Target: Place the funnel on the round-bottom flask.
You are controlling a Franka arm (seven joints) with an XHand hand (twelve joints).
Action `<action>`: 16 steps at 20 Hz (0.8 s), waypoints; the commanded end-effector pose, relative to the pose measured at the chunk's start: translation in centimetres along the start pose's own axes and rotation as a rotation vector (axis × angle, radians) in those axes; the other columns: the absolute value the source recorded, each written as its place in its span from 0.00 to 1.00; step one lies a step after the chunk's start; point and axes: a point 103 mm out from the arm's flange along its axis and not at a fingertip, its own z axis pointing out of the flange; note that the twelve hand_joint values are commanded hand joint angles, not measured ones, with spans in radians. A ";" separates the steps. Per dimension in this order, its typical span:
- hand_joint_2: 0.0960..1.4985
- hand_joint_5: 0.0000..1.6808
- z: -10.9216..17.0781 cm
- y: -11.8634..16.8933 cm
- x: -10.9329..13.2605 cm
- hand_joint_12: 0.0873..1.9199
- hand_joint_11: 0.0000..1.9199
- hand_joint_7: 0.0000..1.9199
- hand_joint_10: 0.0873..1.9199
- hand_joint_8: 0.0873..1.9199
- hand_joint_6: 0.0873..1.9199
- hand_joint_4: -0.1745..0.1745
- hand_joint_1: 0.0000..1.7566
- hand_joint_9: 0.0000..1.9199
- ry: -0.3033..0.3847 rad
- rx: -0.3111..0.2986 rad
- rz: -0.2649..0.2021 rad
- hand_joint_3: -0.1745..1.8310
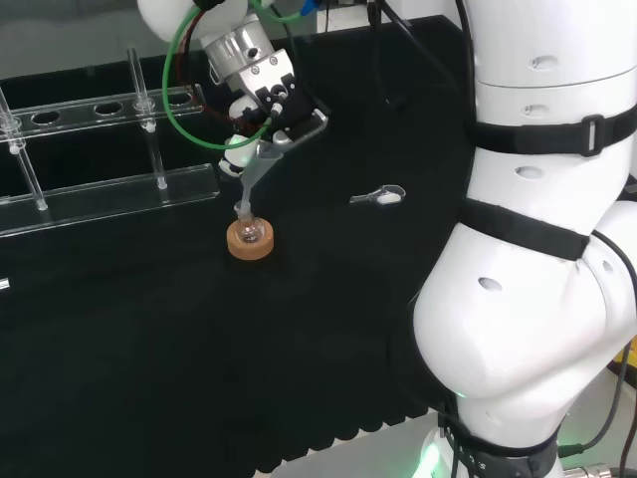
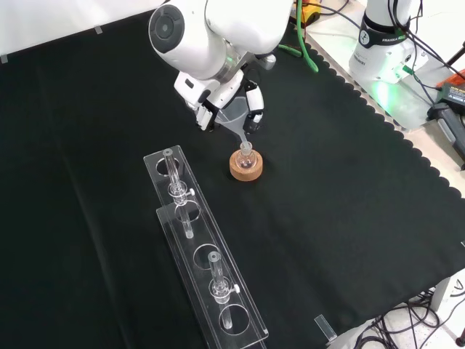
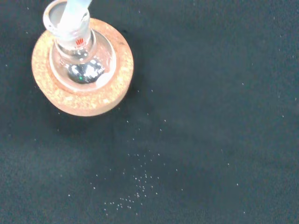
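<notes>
Funnel (image 1: 257,171) stem is right at the mouth of the round-bottom flask (image 1: 249,231) now, so I'd call this most of the way done. My hand (image 1: 267,105) has its fingers curled round the funnel's cone, holding it tilted, with the stem slanting down to the flask neck. In the wrist view the stem tip (image 3: 77,6) looks like it's just inside the neck opening (image 3: 67,21), though I can't say how deep it goes.

The flask sits upright in its cork ring (image 2: 245,168), out in the middle of the black cloth (image 2: 349,189), well away from every edge. Just beside it toward the cloth's near edge in the front view is the clear rack (image 2: 207,262) with a couple of glass tubes standing in it. A small spoon thing (image 1: 381,196) lies off to the right in the head view, well apart.

What's left, as I read it: straighten the funnel so it seats in the neck, then let go without knocking the flask off the ring. The tilt is my only worry.
</notes>
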 end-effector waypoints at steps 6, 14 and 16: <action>0.47 0.38 2.1 -0.4 2.0 0.68 0.86 0.54 0.84 0.91 0.86 0.00 0.42 0.75 -0.157 -0.139 0.121 0.48; 0.48 0.39 2.7 0.0 4.1 0.68 0.86 0.55 0.84 0.90 0.87 0.00 0.42 0.76 -0.187 -0.123 0.162 0.48; 0.48 0.40 2.8 0.4 4.3 0.68 0.86 0.55 0.84 0.90 0.87 0.00 0.42 0.76 -0.199 -0.101 0.166 0.48</action>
